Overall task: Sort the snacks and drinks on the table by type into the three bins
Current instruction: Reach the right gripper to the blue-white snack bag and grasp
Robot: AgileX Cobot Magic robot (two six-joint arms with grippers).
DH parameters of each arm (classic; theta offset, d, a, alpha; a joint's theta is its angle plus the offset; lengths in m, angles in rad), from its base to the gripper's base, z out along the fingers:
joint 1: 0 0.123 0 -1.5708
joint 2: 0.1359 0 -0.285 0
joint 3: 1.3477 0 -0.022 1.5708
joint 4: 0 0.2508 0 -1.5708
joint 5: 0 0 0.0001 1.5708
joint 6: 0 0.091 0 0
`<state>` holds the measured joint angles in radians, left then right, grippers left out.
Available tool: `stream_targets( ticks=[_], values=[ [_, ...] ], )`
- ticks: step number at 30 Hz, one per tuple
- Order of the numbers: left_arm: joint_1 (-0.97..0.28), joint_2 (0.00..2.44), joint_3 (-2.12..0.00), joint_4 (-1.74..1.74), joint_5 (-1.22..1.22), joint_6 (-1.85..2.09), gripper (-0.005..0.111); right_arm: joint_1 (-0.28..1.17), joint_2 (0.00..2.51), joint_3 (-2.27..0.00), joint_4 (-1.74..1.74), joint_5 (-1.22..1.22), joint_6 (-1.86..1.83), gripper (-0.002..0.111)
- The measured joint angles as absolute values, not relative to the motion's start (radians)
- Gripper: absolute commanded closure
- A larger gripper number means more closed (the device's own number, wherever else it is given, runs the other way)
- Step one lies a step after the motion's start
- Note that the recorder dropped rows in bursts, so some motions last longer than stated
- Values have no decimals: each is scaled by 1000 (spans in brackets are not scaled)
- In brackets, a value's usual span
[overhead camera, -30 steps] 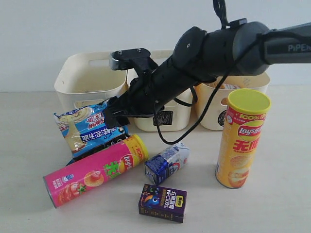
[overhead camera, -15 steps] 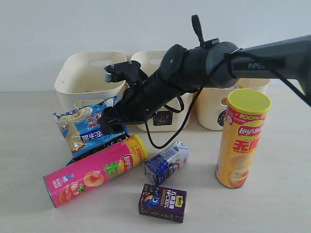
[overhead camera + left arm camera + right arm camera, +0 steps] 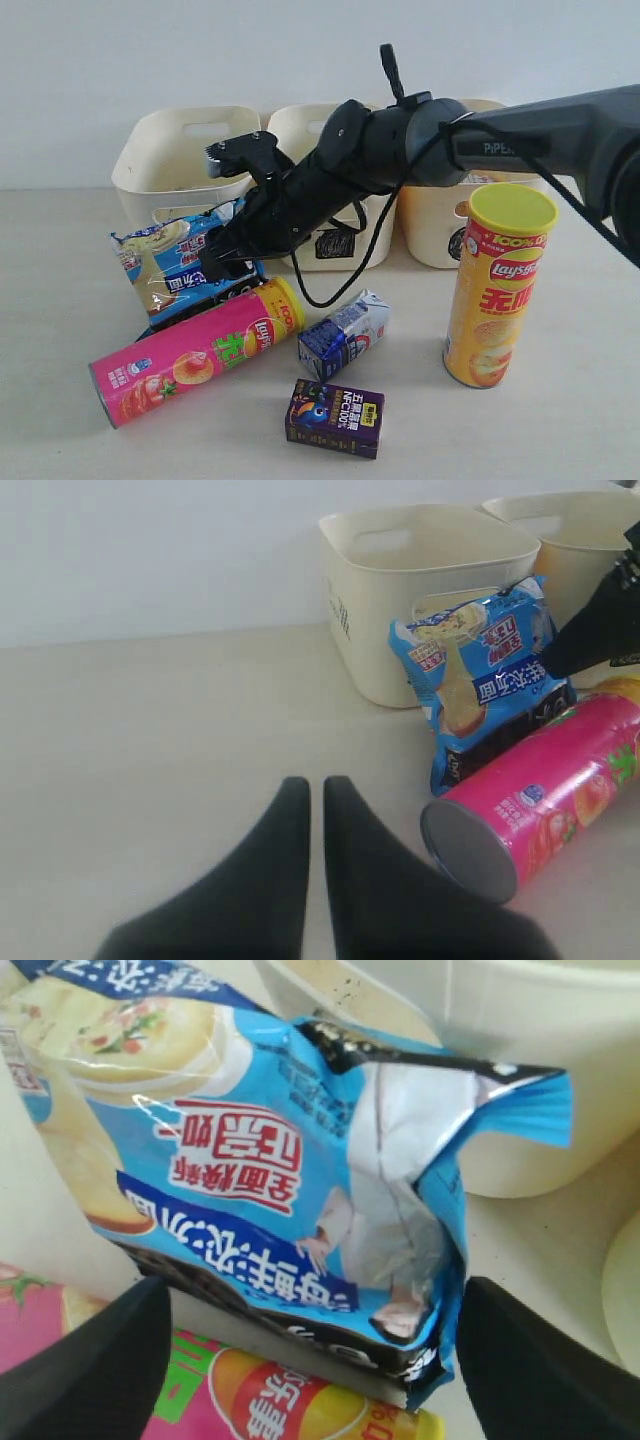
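Note:
The blue-white bag (image 3: 180, 265) (image 3: 250, 1150) leans on the lying pink tube (image 3: 190, 352) (image 3: 265, 1400) in front of the left bin (image 3: 180, 150). My right gripper (image 3: 226, 262) (image 3: 315, 1360) reaches across and stands open, its fingers on either side of the bag's right end. Over bare table at the left, my left gripper (image 3: 315, 792) is shut and empty; the exterior view does not show it. The yellow tube (image 3: 498, 285) stands upright at the right. The blue-and-white carton (image 3: 345, 335) and the purple box (image 3: 335, 417) lie in front. No orange bag shows.
The middle bin (image 3: 340, 245) bears a black scribbled square; the right bin (image 3: 435, 225) stands behind the yellow tube. My right arm (image 3: 400, 145) and its cable cross in front of the middle bin. The left wrist view shows the bag (image 3: 485, 680) and pink tube (image 3: 540, 810).
My right arm has swung left and down, bringing its open gripper onto the bag's right end. The bag, tubes and cartons have stayed in place.

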<state>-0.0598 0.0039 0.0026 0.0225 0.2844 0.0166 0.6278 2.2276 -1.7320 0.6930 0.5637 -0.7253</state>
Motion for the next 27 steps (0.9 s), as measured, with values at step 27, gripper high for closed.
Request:
stream_targets(
  ticks=[27],
  values=[
    [-60, 4, 3, 22, 284, 17, 102, 610, 2350, -1812, 874, 602, -1056, 37]
  ],
)
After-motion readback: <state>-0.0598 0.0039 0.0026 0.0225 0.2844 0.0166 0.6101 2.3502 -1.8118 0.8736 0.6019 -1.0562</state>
